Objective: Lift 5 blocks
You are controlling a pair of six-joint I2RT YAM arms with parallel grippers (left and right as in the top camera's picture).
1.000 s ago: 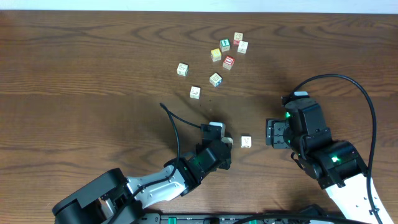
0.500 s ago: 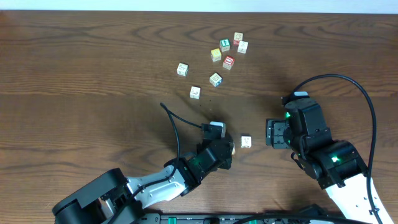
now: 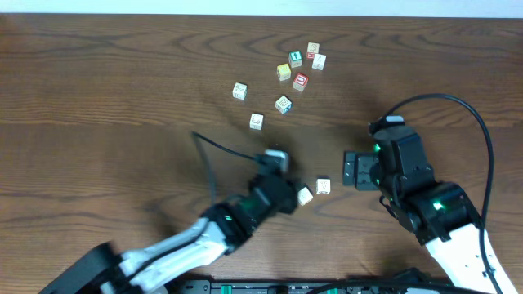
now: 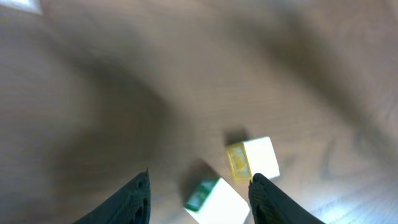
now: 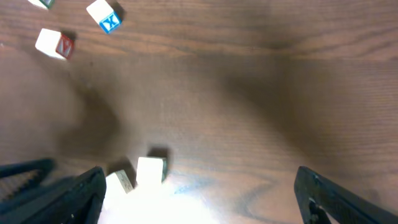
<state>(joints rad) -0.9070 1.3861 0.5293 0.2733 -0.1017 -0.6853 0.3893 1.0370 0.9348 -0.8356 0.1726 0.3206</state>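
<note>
Brown worktop (image 3: 98, 82) now carries the block (image 3: 304, 195) that the left fingers (image 4: 200, 176) have just let go, lying clear of them, open and empty, just beside a second block (image 3: 324, 186), with the right fingers (image 5: 199, 173) wide and empty on that block's other side, so this lift seems done.

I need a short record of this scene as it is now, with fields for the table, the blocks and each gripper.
table: brown wood
far cluster: eight small blocks, a red-faced block among them
near pair: block with green side and block with yellow side, close together between the arms
left gripper: open, the green-sided block lies loose, clear of its fingers
right gripper: open, empty
</note>
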